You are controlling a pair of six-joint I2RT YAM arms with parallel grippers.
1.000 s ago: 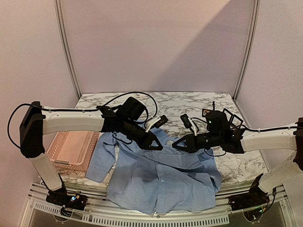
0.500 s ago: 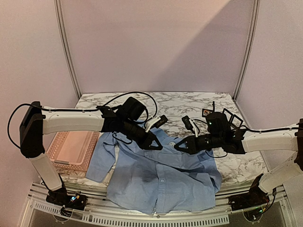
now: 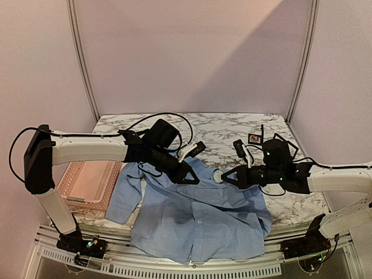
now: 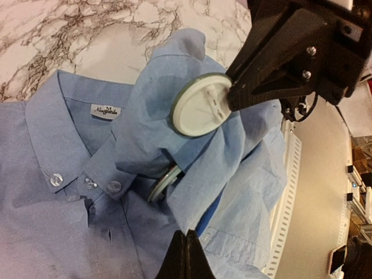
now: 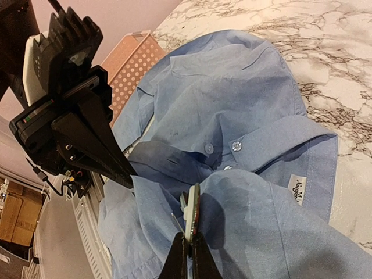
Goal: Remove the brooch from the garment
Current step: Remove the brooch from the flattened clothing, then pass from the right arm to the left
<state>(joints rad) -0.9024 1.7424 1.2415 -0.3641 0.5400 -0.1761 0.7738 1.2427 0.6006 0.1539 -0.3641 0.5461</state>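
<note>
The garment (image 3: 197,215) is a light blue collared shirt lying crumpled across the near half of the table. The brooch (image 3: 217,175) is a round white disc with a greenish rim, its white back (image 4: 200,106) facing the left wrist camera. My right gripper (image 3: 225,177) is shut on the brooch's edge (image 5: 191,210), and a thin pin (image 5: 176,221) sticks out beside it. Shirt fabric (image 5: 273,221) bunches up against the disc. My left gripper (image 4: 187,233) is shut on a raised fold of the shirt (image 4: 192,192) just left of the brooch.
A pink perforated basket (image 3: 87,183) stands at the left table edge, beside the shirt's sleeve. A small dark square item (image 3: 254,138) lies on the marble at the back right. A second round greenish rim (image 4: 164,181) peeks from under the shirt fold near the collar buttons.
My right arm has drawn back to the right with the brooch, and the white disc now shows between the grippers. The left arm holds still on the fabric.
</note>
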